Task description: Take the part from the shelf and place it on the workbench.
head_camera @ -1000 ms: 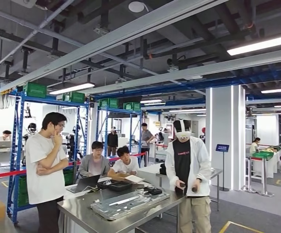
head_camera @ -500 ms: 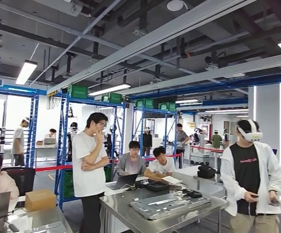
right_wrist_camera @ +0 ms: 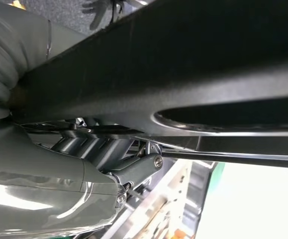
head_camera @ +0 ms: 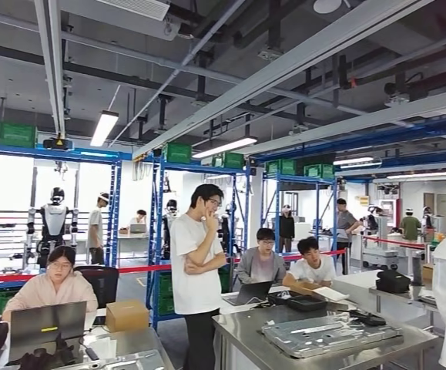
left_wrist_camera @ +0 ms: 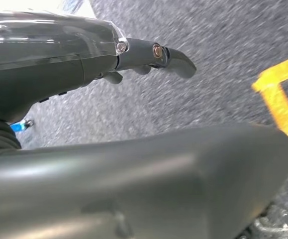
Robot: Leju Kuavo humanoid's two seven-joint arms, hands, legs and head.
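- Head view: a steel workbench carries a flat metal plate; a person in a white T-shirt stands beside it, blue shelves behind.
- Left wrist view: left hand holds nothing, fingers extended over grey floor.
- Right wrist view: right hand grips a dark flat part.

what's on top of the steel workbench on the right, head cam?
On the steel workbench lies a large flat grey metal panel, with a dark tray and a laptop behind it. The bench's near edge is cut off.
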